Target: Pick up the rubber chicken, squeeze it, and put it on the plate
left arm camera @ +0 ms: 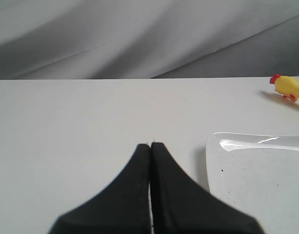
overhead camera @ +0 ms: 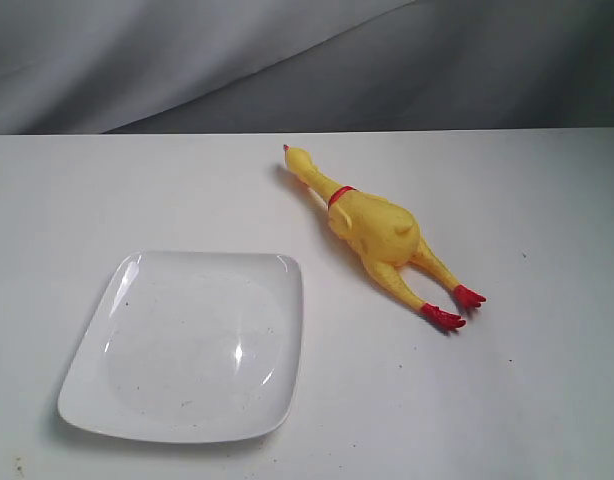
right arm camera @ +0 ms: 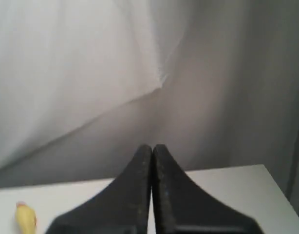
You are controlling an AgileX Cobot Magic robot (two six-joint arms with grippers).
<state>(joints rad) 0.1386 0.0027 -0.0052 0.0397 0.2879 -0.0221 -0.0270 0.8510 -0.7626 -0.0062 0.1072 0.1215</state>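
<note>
I see the rubber chicken [overhead camera: 379, 232] lying flat on the white table [overhead camera: 137, 190], head toward the far edge, just right of the plate [overhead camera: 192, 345] and apart from it. Left gripper [left arm camera: 150, 145]: fingers pressed together, holding nothing. Right gripper [right arm camera: 152, 146]: the same.

White matte tabletop [overhead camera: 547, 400], a few tiny dark specks on it. Glossy white square plate [overhead camera: 187, 345] with rounded corners lies flat at near left. Long yellow rubber chicken [overhead camera: 379, 232] lies diagonally to the plate's far right, not touching it, red beak tip toward the far edge, red feet nearer.
</note>
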